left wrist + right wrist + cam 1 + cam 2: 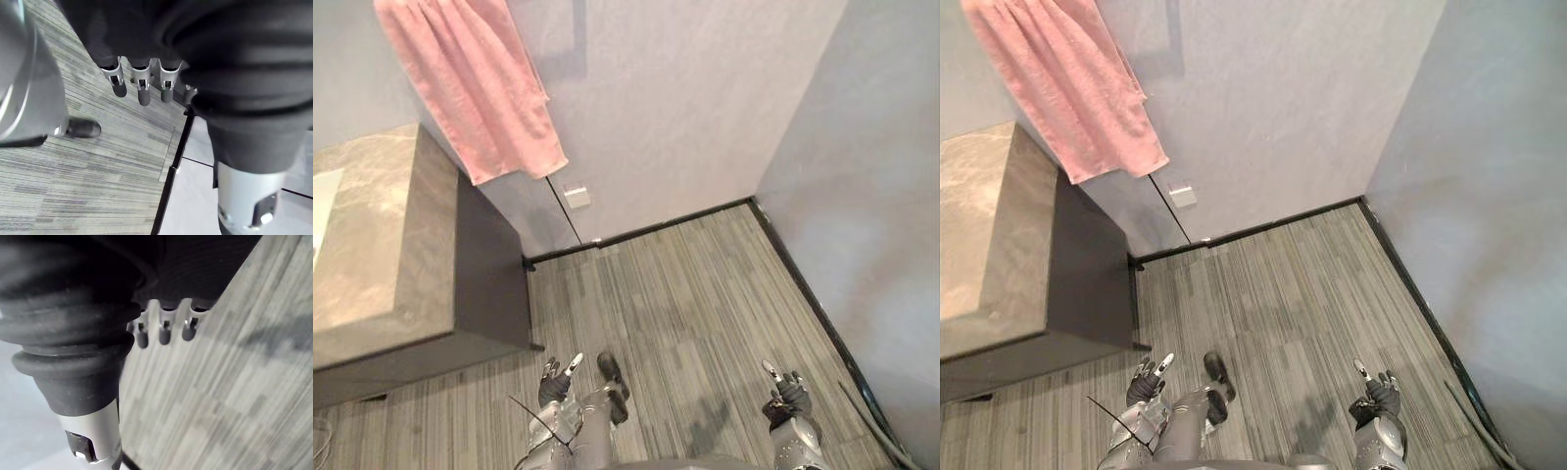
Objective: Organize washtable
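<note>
The washtable (382, 235), a grey marble-look slab on a dark cabinet, stands at the left. Part of a white basin shows at its far left edge. A pink towel (480, 88) hangs on the wall above the table's back corner. My left hand (555, 384) hangs low over the floor, right of the cabinet front, open and holding nothing. In the left wrist view its fingers (142, 88) are relaxed over the carpet. My right hand (785, 397) hangs at the lower right, open too, its fingers (164, 330) holding nothing.
Grey striped carpet (685, 304) runs from the cabinet to a black baseboard (656, 230) under the back wall. A white wall plate (577, 197) sits low on that wall. A second wall (871, 215) closes the right side.
</note>
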